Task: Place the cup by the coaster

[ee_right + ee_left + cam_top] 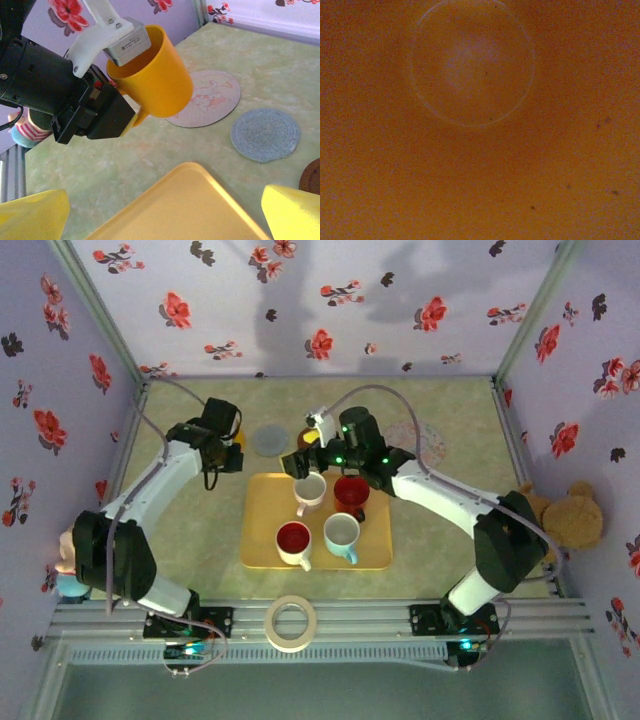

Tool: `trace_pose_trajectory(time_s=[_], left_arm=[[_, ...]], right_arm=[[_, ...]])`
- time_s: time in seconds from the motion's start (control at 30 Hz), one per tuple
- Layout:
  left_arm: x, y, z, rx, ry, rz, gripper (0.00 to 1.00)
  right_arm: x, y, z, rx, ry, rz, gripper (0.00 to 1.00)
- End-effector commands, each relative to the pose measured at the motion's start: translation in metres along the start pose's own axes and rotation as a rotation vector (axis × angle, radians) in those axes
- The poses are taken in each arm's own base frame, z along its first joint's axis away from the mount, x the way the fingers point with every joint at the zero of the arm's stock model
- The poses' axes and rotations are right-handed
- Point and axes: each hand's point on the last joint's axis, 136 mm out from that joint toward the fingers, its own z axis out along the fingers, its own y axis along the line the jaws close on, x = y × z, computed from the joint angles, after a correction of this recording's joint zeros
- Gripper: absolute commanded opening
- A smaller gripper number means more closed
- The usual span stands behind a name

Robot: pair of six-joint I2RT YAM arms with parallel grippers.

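Orange-yellow, the cup [157,75] hangs clear of the table in the left gripper [120,70], whose jaws are pinched narrow on its handle. It is tipped so its long axis slants, mouth up toward the wrist and base down toward the patterned coaster [212,97]. The blue-grey coaster [265,135] lies near. The right gripper [165,215] spreads wide above the yellow tray [185,200].

You are looking at a cup [157,75] of smooth, faintly glossy orange plastic, a yellow tray [185,205] smooth and plastic-looking, a blue coaster [265,135] rough and woven like cloth, a pale coaster [212,95] flat with a printed face, your desk [260,60] matt, marbled green.
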Motion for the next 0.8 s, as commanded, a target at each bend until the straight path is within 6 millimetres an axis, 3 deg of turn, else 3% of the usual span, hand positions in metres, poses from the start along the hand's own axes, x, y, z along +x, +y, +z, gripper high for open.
trace_pose_trajectory(time_s=[0.0, 0.23, 0.47, 0.77], left_arm=[[-0.039, 0.002, -0.006, 0.021, -0.117, 0.005, 0.00], [-0.042, 0.016, 0.029, 0.007, -0.104, -0.020, 0.00], [-0.053, 0.024, 0.052, -0.002, -0.098, 0.015, 0.00], [-0.055, 0.041, 0.075, 0.024, -0.082, -0.060, 0.00]], right_arm=[[-0.029, 0.000, 0.008, 0.021, -0.091, -0.012, 1.00], [-0.026, -0.010, 0.035, 0.040, -0.077, 0.014, 1.00], [-0.022, -0.010, 0.057, 0.044, -0.058, 0.003, 1.00], [-0.019, -0.011, 0.067, 0.059, -0.057, 0.004, 1.00]])
